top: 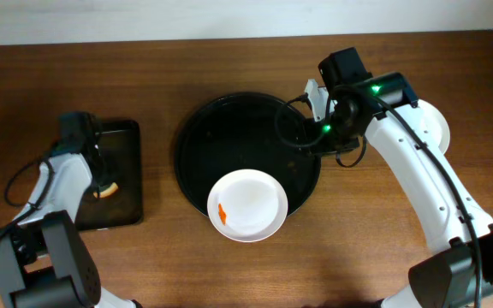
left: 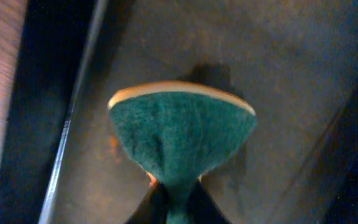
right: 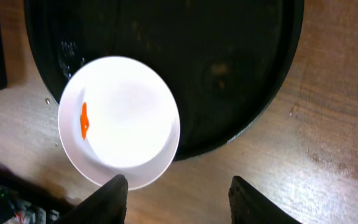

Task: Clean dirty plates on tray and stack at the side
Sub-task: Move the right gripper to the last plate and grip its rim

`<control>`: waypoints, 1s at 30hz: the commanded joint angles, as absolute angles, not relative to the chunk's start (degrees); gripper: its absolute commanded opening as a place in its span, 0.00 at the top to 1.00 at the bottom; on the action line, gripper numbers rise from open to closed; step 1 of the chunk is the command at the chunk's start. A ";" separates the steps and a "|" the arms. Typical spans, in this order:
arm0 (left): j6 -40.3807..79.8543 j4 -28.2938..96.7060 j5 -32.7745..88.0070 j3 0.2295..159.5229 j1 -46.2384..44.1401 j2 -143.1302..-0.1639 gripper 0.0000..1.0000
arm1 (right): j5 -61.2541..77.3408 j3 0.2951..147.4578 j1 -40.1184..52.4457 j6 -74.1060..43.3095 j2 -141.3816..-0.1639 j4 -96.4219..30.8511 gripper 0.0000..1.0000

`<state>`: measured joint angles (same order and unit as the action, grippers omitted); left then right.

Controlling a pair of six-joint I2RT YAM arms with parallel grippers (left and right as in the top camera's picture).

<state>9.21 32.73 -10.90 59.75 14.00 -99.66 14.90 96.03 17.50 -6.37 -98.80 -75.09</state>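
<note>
One white plate [top: 248,205] with an orange smear on its left side lies at the front edge of the round black tray [top: 229,128]. It also shows in the right wrist view [right: 129,118] on the tray [right: 229,62]. My right gripper [top: 308,120] hovers over the tray's right rim, open and empty [right: 179,199]. Another white plate [top: 439,128] lies on the table at the right, partly hidden by my right arm. My left gripper [top: 99,175] is shut on a green and yellow sponge [left: 182,134] over the small rectangular tray.
The small rectangular black tray [top: 127,145] sits at the left, and its dark floor [left: 291,74] fills the left wrist view. Brown wooden table [top: 358,248] lies all around.
</note>
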 commanded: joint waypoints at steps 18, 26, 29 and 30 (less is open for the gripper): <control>8.67 21.30 -8.16 50.22 14.22 -99.42 0.82 | 15.46 74.91 25.52 -13.32 -98.91 -66.02 0.45; 8.67 21.54 -8.14 50.22 14.22 -99.39 0.82 | 13.74 64.03 27.38 -30.50 -100.64 -55.16 0.55; 8.67 21.54 -7.86 50.22 14.22 -99.39 0.82 | 14.20 63.64 27.38 -32.45 -101.56 -54.17 0.70; 8.67 21.54 -7.70 50.22 14.22 -99.39 0.82 | 14.13 63.64 27.38 -32.42 -101.56 -53.89 0.75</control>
<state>8.78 20.99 -9.45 51.20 14.06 -99.59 14.50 64.05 27.20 -28.27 -100.71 -54.63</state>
